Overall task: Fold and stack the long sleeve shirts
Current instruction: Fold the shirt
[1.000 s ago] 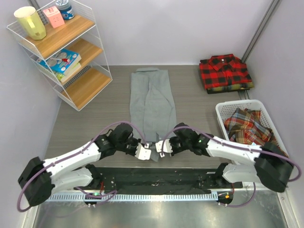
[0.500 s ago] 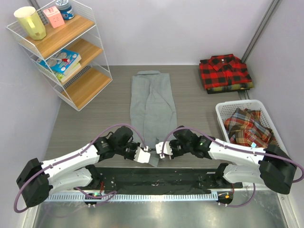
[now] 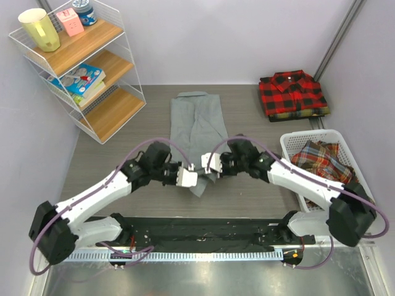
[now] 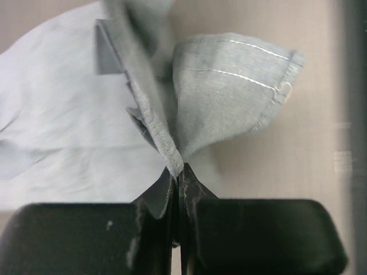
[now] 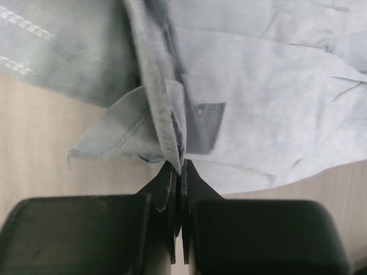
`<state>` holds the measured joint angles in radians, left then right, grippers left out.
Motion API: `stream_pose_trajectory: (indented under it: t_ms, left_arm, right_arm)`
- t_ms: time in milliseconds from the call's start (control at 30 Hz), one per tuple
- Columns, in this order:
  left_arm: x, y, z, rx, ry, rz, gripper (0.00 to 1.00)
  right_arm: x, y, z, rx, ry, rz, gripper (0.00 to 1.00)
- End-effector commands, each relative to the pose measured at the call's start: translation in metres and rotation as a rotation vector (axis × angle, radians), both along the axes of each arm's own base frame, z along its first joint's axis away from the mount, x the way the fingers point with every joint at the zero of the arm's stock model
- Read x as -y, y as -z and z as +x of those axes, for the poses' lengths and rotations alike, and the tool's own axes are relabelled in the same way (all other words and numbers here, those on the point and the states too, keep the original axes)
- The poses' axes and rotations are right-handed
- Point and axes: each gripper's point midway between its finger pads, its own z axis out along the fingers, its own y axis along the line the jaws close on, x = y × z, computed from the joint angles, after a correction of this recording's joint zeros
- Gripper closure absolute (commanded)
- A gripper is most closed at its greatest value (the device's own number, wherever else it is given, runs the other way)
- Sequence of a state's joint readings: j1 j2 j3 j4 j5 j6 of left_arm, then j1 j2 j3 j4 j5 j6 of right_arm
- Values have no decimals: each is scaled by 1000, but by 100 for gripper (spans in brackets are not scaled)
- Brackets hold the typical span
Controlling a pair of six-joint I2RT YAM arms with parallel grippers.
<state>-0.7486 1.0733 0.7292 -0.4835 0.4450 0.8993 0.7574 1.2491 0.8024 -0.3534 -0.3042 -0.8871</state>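
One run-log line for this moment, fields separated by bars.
left gripper: shut on grey shirt hem | right gripper: shut on same hem | fold: unfinished

From high over the near edge, the fixed camera looks down across the whole worktop (image 3: 123, 154). Each wrist camera sights along its own tool, the left tool (image 4: 179, 180) and the right tool (image 5: 179, 175), very close to the grey shirt (image 3: 196, 123). All three views apparently share its near hem.
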Motion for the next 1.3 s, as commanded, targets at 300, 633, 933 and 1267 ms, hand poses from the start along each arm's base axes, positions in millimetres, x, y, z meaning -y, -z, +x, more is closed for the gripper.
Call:
stream_pose_trajectory:
  t_ms: [300, 633, 933, 1267]
  left_arm:
    - [-10, 17, 183, 14, -214, 52, 100]
    - [-15, 47, 213, 19, -245, 91, 100]
    - [-10, 32, 226, 7, -273, 62, 100]
    - [-15, 52, 247, -16, -317, 98, 100]
  right_arm:
    - [10, 13, 162, 34, 79, -52, 99]
    - [6, 37, 195, -10, 124, -45, 99]
    - [22, 22, 198, 0, 185, -36, 99]
    - [28, 46, 221, -11, 234, -90, 99]
